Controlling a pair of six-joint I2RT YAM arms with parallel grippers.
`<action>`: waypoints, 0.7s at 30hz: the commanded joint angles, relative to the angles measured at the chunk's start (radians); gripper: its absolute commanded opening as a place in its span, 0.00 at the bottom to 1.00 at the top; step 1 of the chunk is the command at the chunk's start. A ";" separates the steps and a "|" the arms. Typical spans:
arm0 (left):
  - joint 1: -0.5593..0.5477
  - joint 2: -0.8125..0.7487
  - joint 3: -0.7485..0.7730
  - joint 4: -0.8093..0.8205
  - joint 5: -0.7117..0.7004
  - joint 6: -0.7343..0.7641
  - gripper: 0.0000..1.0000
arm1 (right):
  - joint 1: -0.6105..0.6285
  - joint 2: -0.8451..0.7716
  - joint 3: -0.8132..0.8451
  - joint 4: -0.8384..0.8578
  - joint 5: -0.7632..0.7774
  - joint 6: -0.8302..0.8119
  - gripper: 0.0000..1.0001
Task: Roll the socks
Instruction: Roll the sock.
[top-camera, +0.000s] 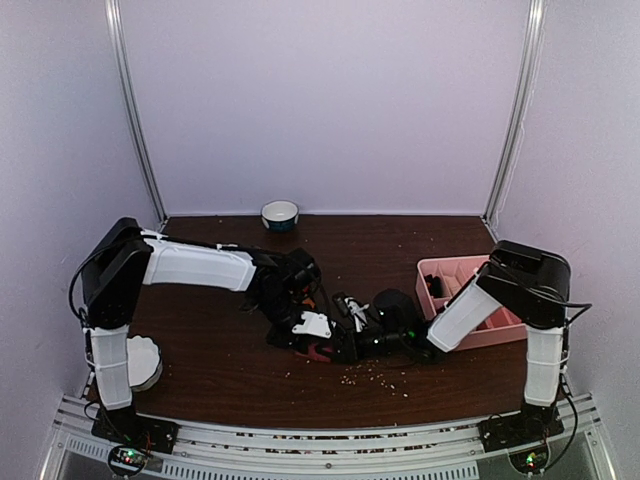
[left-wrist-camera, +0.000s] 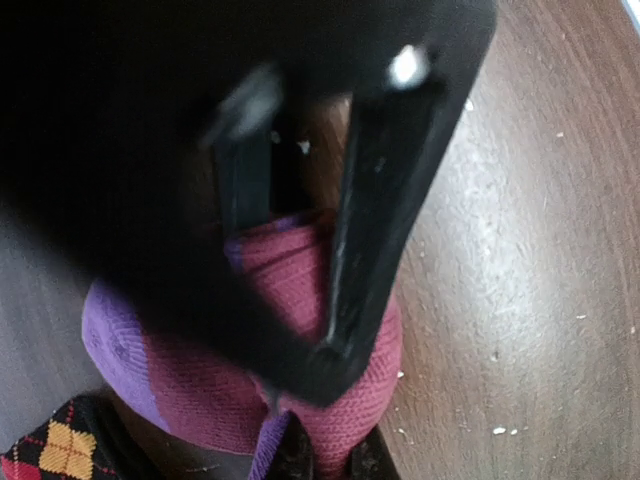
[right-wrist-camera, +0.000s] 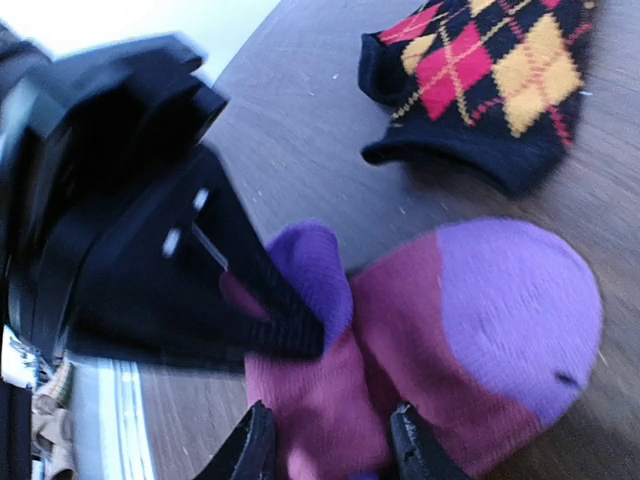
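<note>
Lying flat on the bench (right-wrist-camera: 300, 130), the purple sock (right-wrist-camera: 480, 330) sits right between the two sets of fingers. Its rounded lilac toe points away from the right fingers (right-wrist-camera: 410, 445) and its magenta body bunches back toward them. Its long axis runs from that toe, ahead and to one side of the right fingers, back to the folded end at their tips.

The left fingers (left-wrist-camera: 365, 230) come in from the opposite side and are pressed together on a raised fold of purple and magenta fabric at that same end. The sock is therefore pinched just in front of the right fingers. The right fingers stand apart with magenta cloth between them. They look slack on it rather than clamped, though the view cuts off their lower part.

Both arms are at the sock, but only the left has a firm hold. I judge that the roll has to travel from this pinched end along the axis toward the toe.

The argyle sock (right-wrist-camera: 490, 80) lies farther out from the right fingers, past the purple sock, near it but with bare bench between them. It is not yet part of any roll.
</note>
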 joint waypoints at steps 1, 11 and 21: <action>0.051 0.059 0.040 -0.170 0.073 -0.069 0.00 | -0.008 -0.030 -0.131 -0.208 0.162 -0.075 0.40; 0.073 0.056 0.046 -0.343 0.193 -0.146 0.00 | 0.015 -0.312 -0.356 -0.021 0.340 -0.214 0.46; 0.044 0.101 0.054 -0.455 0.198 -0.191 0.00 | 0.105 -0.635 -0.495 -0.034 0.754 -0.188 1.00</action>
